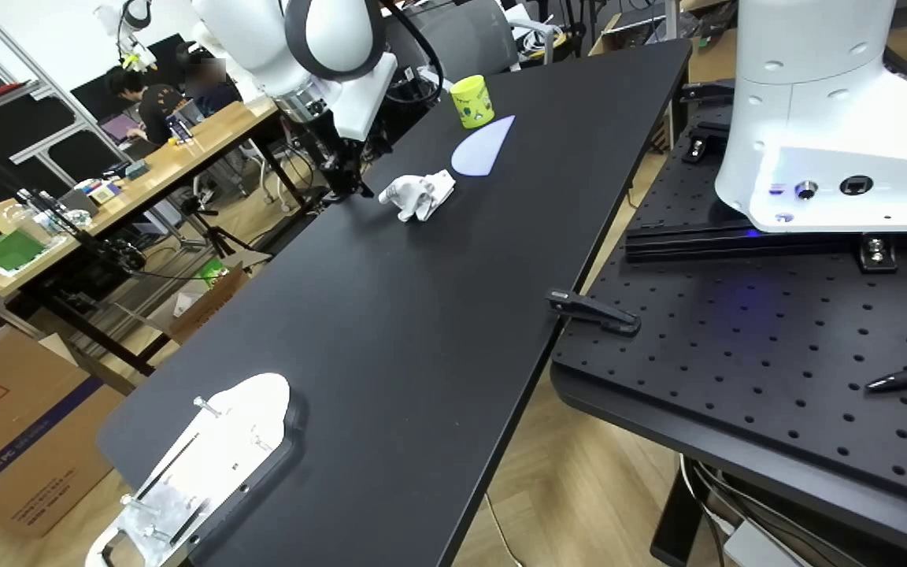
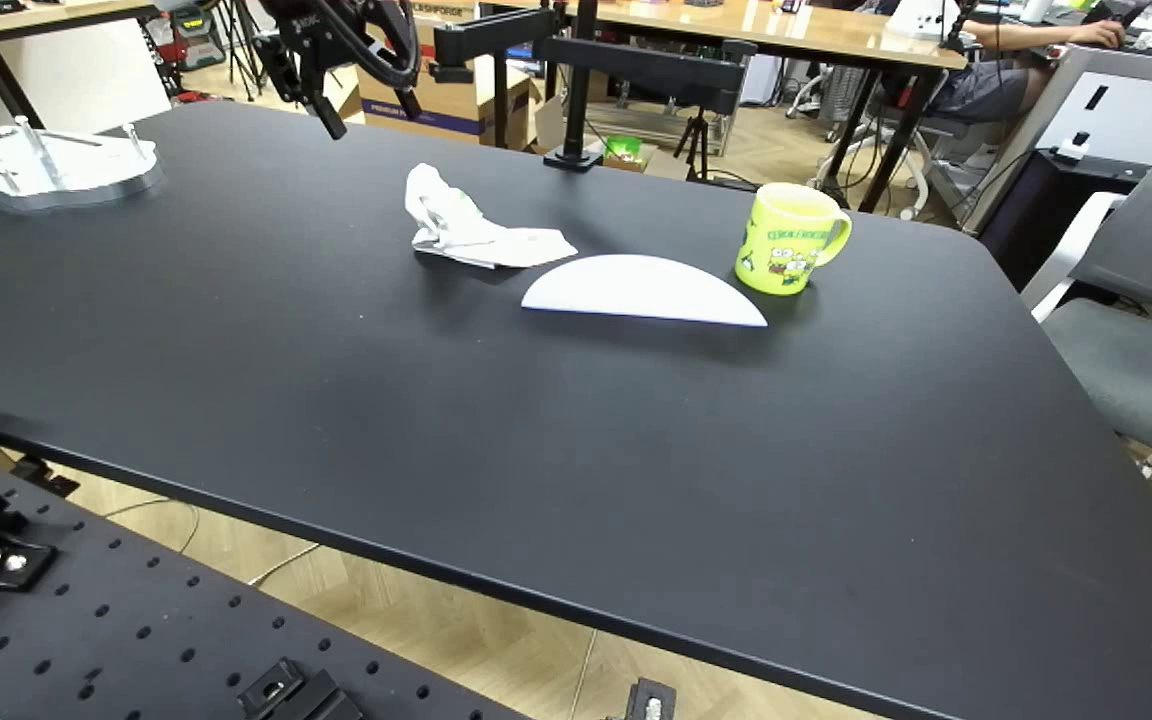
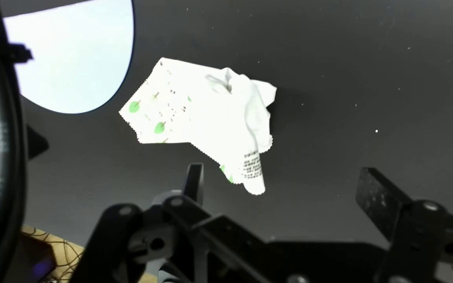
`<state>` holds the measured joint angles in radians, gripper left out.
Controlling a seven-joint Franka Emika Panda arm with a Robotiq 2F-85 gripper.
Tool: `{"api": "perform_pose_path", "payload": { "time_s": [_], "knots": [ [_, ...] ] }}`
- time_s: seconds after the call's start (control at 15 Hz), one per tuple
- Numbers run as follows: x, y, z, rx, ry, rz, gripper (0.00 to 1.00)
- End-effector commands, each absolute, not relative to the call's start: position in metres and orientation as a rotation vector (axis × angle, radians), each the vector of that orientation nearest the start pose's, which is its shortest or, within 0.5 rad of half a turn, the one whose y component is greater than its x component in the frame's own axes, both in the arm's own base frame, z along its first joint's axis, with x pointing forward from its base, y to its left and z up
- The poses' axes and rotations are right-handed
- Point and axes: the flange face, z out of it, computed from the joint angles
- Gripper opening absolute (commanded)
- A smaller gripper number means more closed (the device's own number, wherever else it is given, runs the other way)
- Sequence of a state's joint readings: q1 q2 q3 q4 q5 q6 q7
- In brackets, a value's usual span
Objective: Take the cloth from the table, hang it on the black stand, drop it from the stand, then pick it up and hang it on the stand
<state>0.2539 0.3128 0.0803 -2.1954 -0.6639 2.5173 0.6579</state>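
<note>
In an exterior view, your black two-finger gripper [image 2: 373, 118] is spread wide above the matte black tabletop [image 2: 576, 450]; next right, crumpled white leaf-print cloth [image 2: 471, 238] lies on it, then black post-and-arm stand [image 2: 579, 100], flat white half-disc [image 2: 642, 288], lime-yellow cartoon mug [image 2: 786, 245].

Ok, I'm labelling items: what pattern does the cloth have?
The cloth is white, printed with green leaves and small dark marks, clearest in the wrist view.

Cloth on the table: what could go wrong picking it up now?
The leaf-print cloth lies crumpled, so the open tool might pinch only a loose fold and lose it. The white half-disc lies beside it and could get nudged. Lifting might bump the black stand, farther back in an exterior view.
</note>
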Motion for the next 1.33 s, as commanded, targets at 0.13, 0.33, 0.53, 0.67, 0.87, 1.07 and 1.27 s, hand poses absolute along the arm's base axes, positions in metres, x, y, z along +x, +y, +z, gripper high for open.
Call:
{"api": "perform_pose_path", "payload": {
  "time_s": [0.13, 0.33, 0.53, 0.67, 0.87, 1.07, 1.27],
  "knots": [
    [0.524, 0.188, 0.24, -3.416, -0.384, -0.314, 1.0],
    [0.531, 0.196, 0.238, -3.435, -0.101, -0.446, 1.0],
    [0.532, 0.207, 0.228, -3.38, 0.148, -0.49, 1.0],
    [0.53, 0.217, 0.218, -3.34, 0.309, -0.518, 1.0],
    [0.522, 0.218, 0.214, -3.328, 0.315, -0.475, 1.0],
    [0.52, 0.222, 0.206, -3.302, 0.404, -0.477, 1.0],
    [0.522, 0.22, 0.207, -3.298, 0.423, -0.483, 1.0]
  ]
}}
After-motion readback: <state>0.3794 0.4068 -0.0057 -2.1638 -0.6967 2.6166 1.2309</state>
